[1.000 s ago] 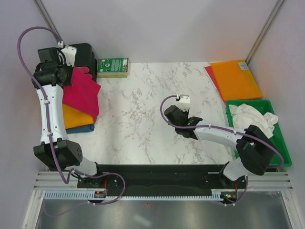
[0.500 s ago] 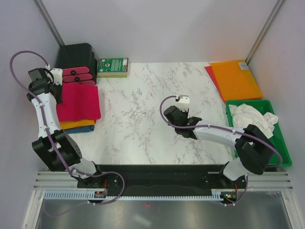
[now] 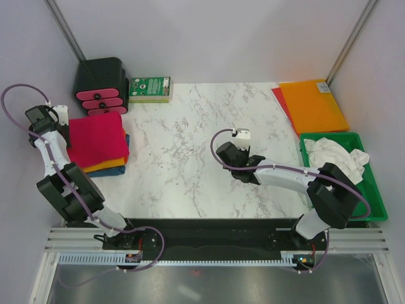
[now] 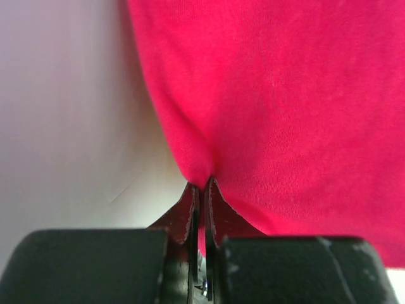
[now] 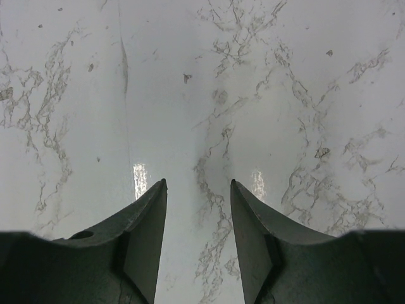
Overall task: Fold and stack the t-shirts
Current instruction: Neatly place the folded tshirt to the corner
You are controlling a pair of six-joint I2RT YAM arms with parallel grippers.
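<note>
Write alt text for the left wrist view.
The left gripper, jaws closed, pinches the edge of a crimson-red t-shirt that fills most of the frame; a pale blurred surface lies to the left.

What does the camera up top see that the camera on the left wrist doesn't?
Only the top camera shows the yellow t-shirt and blue t-shirt stacked under the red t-shirt, plus the white t-shirt in the green tray and the orange sheet. Only the left wrist camera shows the left gripper up close, its jaws pinched shut on a fold of cloth. Both show the red t-shirt.
</note>
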